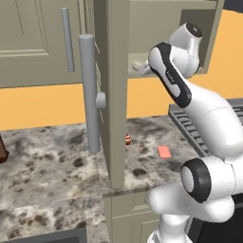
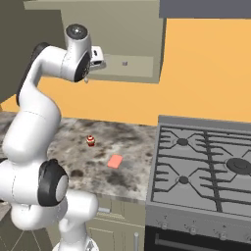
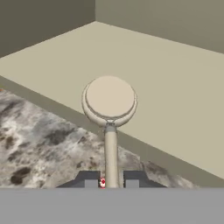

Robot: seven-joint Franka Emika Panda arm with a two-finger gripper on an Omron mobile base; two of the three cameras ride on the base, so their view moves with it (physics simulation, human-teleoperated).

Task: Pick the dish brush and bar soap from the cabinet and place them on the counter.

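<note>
Gripper (image 3: 111,183) fingers pinch the dish brush (image 3: 110,114) by its handle at the cabinet (image 3: 175,78) shelf edge, ready to join the bar soap (image 1: 164,152) on the bench (image 1: 52,156).

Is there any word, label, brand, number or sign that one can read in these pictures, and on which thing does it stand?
None: no readable text in any view.
Bar soap: plain, no stamp.
Dish brush: plain head and handle.
Stove knobs: no markings can be made out.
Small red-and-white object: too small to tell whether it carries a label.
</note>
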